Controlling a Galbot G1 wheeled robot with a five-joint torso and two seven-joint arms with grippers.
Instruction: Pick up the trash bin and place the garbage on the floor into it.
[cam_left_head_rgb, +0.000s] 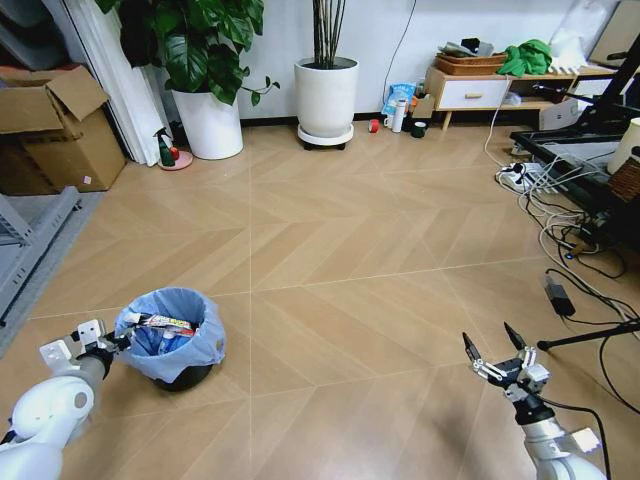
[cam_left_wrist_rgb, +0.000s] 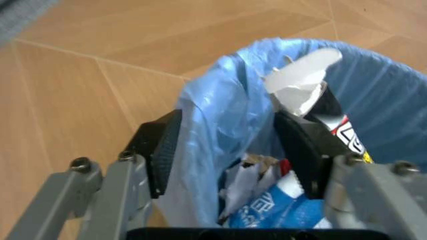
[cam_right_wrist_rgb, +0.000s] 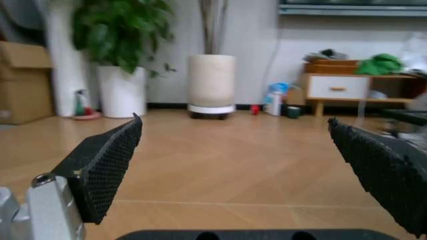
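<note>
The trash bin (cam_left_head_rgb: 170, 335) stands on the wooden floor (cam_left_head_rgb: 350, 250) at the near left, its light-blue bag folded over the rim. Garbage (cam_left_head_rgb: 160, 325) lies inside it: wrappers, white tissue and a printed tube. My left gripper (cam_left_head_rgb: 110, 345) is at the bin's left rim. In the left wrist view its black pads (cam_left_wrist_rgb: 163, 150) straddle the bin's rim (cam_left_wrist_rgb: 220, 125), one outside and one inside, open around the bag, with the garbage (cam_left_wrist_rgb: 267, 210) below. My right gripper (cam_left_head_rgb: 495, 355) hovers open and empty over bare floor at the near right, its mesh pads (cam_right_wrist_rgb: 107, 160) spread wide.
Two white planters (cam_left_head_rgb: 210, 122) (cam_left_head_rgb: 326, 97) stand at the back wall, with a spray bottle (cam_left_head_rgb: 165, 150) beside the left one. Cardboard boxes (cam_left_head_rgb: 55, 130) and a grey rack (cam_left_head_rgb: 30, 240) line the left. Cables and a power strip (cam_left_head_rgb: 560, 210) crowd the right; a low cabinet (cam_left_head_rgb: 470, 90) stands behind.
</note>
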